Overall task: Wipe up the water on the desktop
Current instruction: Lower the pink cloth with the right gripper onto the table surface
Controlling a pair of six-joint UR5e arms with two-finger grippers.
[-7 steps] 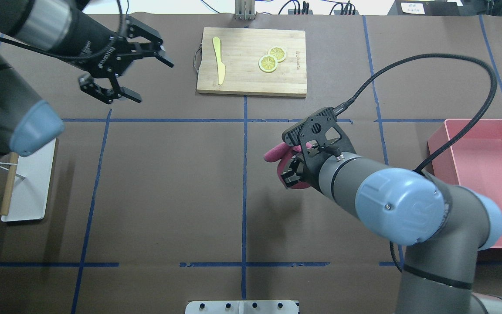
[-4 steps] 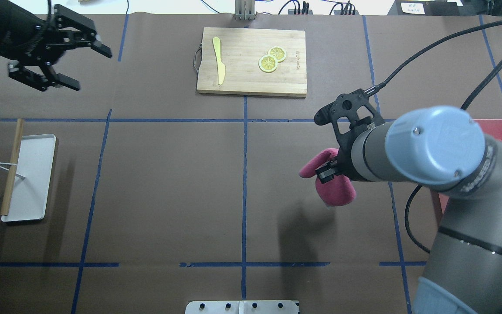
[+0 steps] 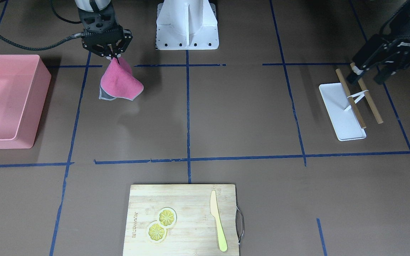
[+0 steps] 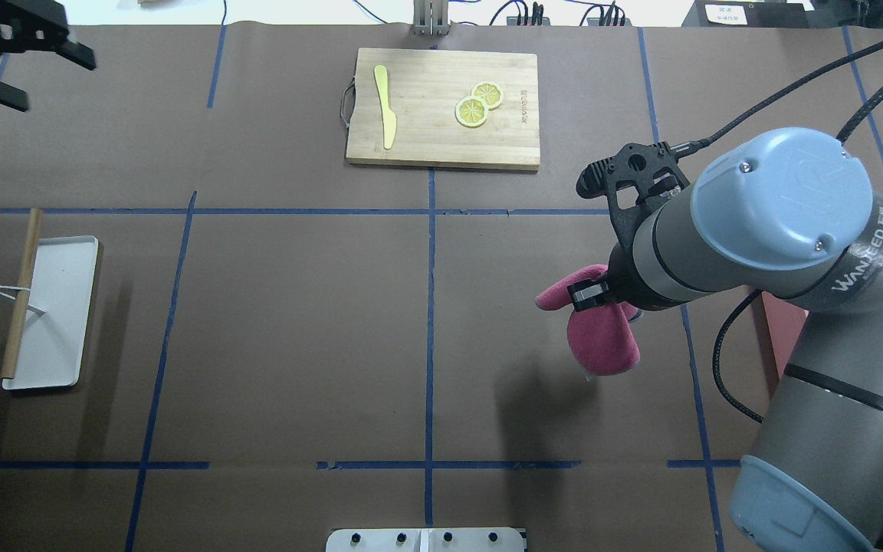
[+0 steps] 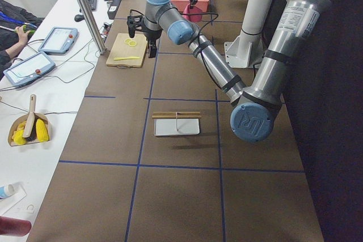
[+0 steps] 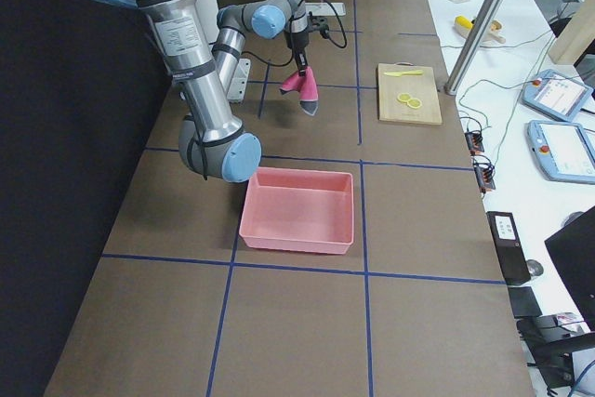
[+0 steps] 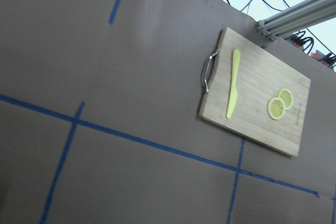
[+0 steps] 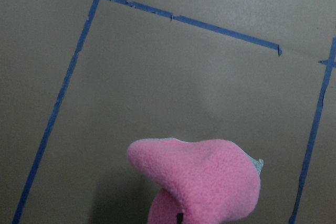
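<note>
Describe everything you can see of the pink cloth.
The pink cloth looks like soft fleece with a pale grey-blue edge. It hangs folded and limp, pinched at its top by the right end effector, apparently clear of the desktop, where its shadow falls. Nothing else touches it.

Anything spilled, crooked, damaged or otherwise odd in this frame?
Nothing looks spilled or damaged. One oddity: no puddle or wet patch shows on the desktop in any view. The pink cloth hangs bunched from the right gripper, above the surface rather than on it.
</note>
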